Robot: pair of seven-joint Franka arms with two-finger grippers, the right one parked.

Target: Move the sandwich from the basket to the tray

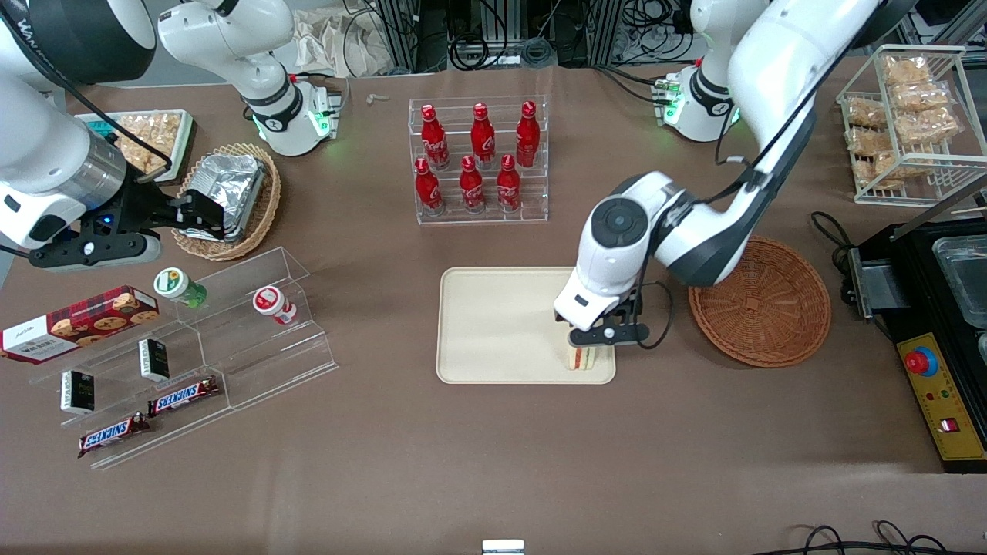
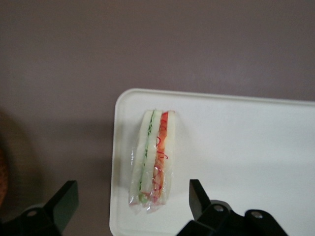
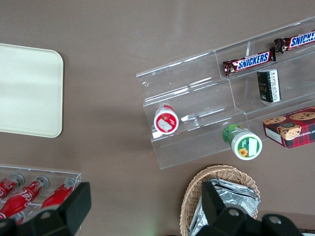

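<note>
The sandwich, wrapped in clear film, lies on the cream tray. It rests at the tray corner nearest the front camera, toward the working arm's end of the table. My left gripper hangs well above it, open. One black finger is over the brown table off the tray edge, the other finger over the tray. The sandwich's near end sits below them, touching neither. The reddish-brown basket stands beside the tray with nothing in it.
A clear rack of red cola bottles stands farther from the camera than the tray. Acrylic stepped shelves with snacks and a tan basket of foil packets lie toward the parked arm's end. A wire snack rack and a black machine flank the basket.
</note>
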